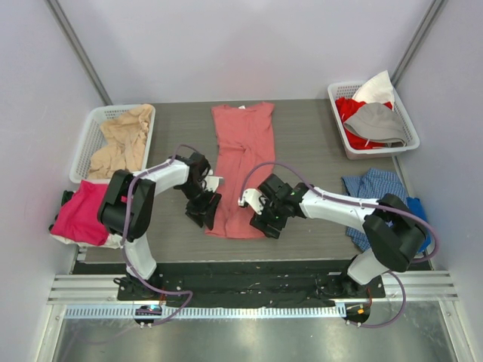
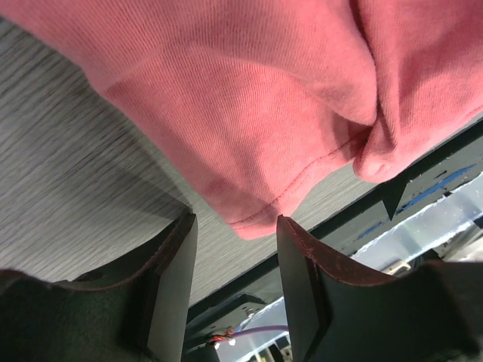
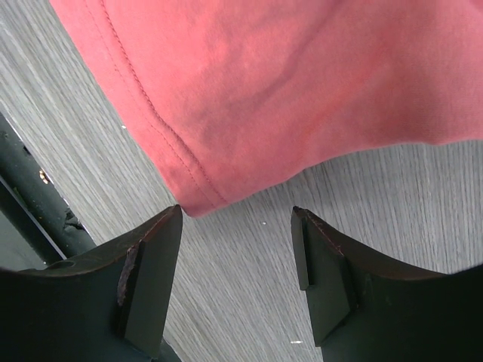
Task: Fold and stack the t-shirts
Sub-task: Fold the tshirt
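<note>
Holding the left gripper (image 2: pixel 238 226) and the right gripper (image 3: pixel 238 215) with jaws apart, gripping nothing, at the near hem corners of the salmon-red t-shirt (image 1: pixel 241 151), lying lengthwise mid-way across the table (image 1: pixel 317 151), hem toward its near edge.

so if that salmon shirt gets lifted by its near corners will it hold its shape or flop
Probably floppy: the salmon t-shirt lies flat with soft creases, so it would likely sag between held corners. It looks like thin knit, so likely light. Pushed, it may bunch up rather than slide on the table.
</note>
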Controlling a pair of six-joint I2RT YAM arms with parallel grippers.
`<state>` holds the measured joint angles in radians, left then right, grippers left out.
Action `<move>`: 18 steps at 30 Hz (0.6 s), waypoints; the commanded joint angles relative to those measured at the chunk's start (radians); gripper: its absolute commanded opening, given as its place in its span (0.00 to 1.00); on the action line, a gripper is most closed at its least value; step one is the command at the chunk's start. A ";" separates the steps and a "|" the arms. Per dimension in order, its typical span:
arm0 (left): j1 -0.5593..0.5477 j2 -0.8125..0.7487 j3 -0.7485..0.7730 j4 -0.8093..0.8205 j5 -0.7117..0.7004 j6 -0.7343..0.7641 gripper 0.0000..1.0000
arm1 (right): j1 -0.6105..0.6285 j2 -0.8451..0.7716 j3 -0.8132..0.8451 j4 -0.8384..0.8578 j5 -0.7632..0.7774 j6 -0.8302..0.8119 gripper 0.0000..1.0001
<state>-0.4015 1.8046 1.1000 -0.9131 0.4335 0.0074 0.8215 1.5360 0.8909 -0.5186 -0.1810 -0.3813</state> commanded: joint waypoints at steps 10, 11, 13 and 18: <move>0.006 0.047 0.034 0.003 0.037 -0.026 0.50 | 0.036 0.024 0.039 0.025 -0.058 -0.001 0.65; 0.006 0.050 0.034 0.003 0.034 -0.026 0.50 | 0.039 0.027 0.039 0.028 -0.058 -0.001 0.65; 0.006 0.053 0.040 -0.001 0.031 -0.024 0.50 | 0.041 0.030 0.034 0.034 -0.058 -0.002 0.64; 0.006 0.068 0.046 0.000 0.037 -0.023 0.50 | 0.039 0.039 0.022 0.057 -0.051 -0.013 0.61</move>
<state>-0.3985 1.8458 1.1255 -0.9302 0.4583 -0.0193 0.8558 1.5711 0.9012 -0.5079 -0.2195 -0.3862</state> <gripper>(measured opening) 0.499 0.621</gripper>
